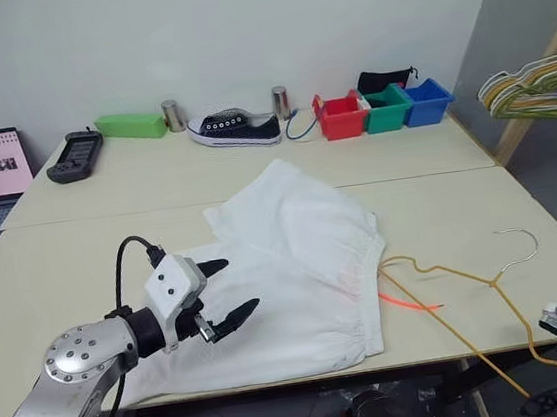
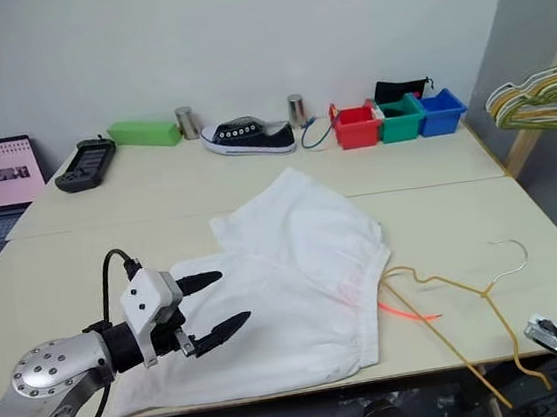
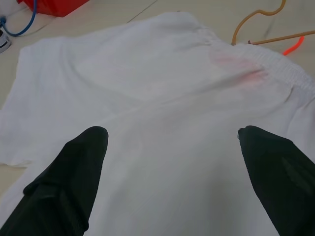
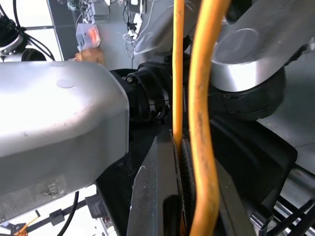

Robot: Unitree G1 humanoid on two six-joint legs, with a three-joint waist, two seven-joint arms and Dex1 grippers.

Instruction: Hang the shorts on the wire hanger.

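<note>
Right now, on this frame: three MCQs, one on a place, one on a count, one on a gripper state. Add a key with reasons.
1. Where does the hanger lie?
A. At the waistband side of the shorts, running off the table's near edge
B. In the red bin
C. Under the shoe

2. How many bins stand in the row at the back of the table?
A. Two
B. Three
C. Five

3. How is the left gripper?
A. Shut on the shorts
B. Shut on the drawstring
C. Open above the shorts

Key: 1 A, the wire starts by the waistband and passes over the near edge. 2 B, a red bin, a green bin and a blue bin. 3 C, its fingers stand wide apart over the cloth.
</note>
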